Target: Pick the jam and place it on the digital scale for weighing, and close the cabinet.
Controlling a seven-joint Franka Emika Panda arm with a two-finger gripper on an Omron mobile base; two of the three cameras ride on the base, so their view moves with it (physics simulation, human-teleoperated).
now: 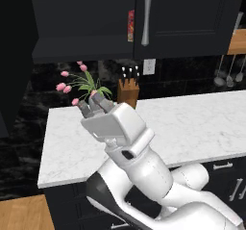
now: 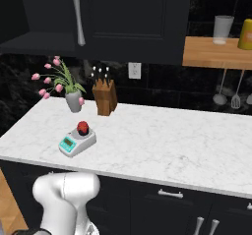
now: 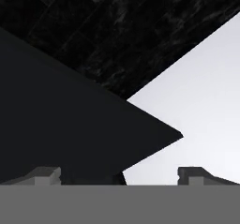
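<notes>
Arm raised above the counter (image 1: 192, 123), claw (image 1: 94, 103) tilted up toward the cabinet (image 1: 192, 17), fingers apart, empty

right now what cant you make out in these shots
- Digital scale display: too small to read in the right base view.
- Cabinet's left door: cut off by the left base view's edge, so how far it stands open is unclear.
- Red box: a sliver past the door edge.
- Gripper: fingertips apart, nothing between them.
</notes>
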